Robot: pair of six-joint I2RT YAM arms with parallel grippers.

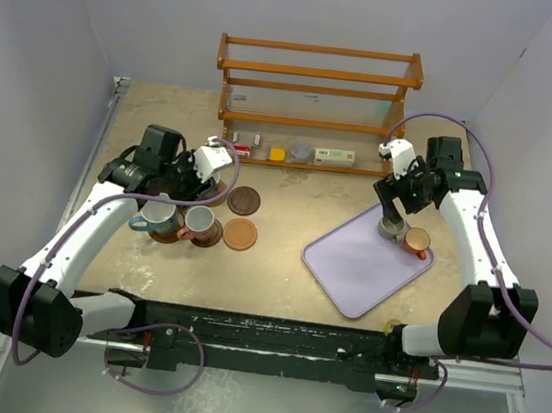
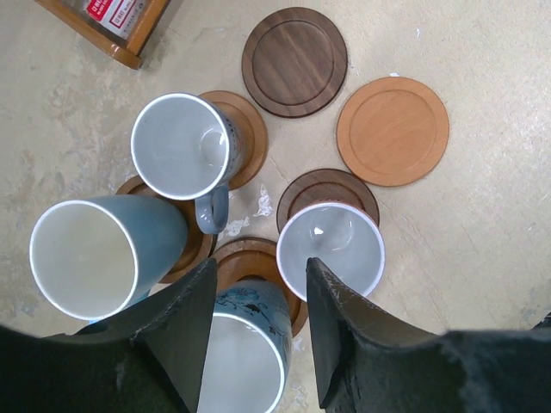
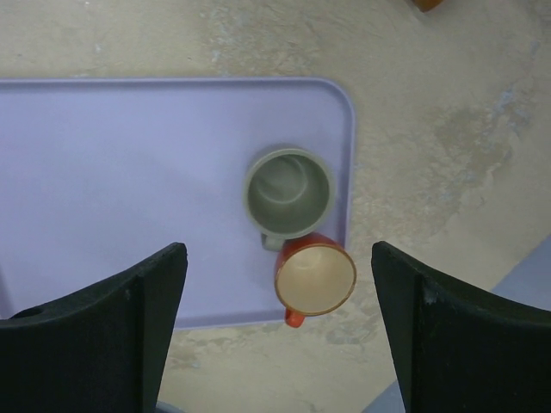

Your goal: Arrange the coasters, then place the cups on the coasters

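Cups step in hand. Left gripper (image 2: 258, 274) is parted above blue cup (image 2: 245, 361); it holds nothing. Right gripper (image 3: 280, 251), released, is poised over grey cup (image 3: 288, 191) on tray (image 3: 103, 172); descent and closing are needed.

readable text: none | red-white label (image 2: 105, 9) (blurred, cropped) | on: box (image 2: 129, 17) in rack (image 2: 123, 53)

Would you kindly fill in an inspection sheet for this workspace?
Surface: mottled beige table.
Job's things: grey-blue cup, large blue cup, brown cup, patterned cup each on a coaster; dark coaster, light coaster bare; grey cup, orange cup on lavender tray.
Clutter: wooden rack with small boxes, round items.
End effectors: left end effector part-open above patterned cup; right end effector open above tray cups.
Cables: purple loops along both arms.
Surroundings: pale walls.
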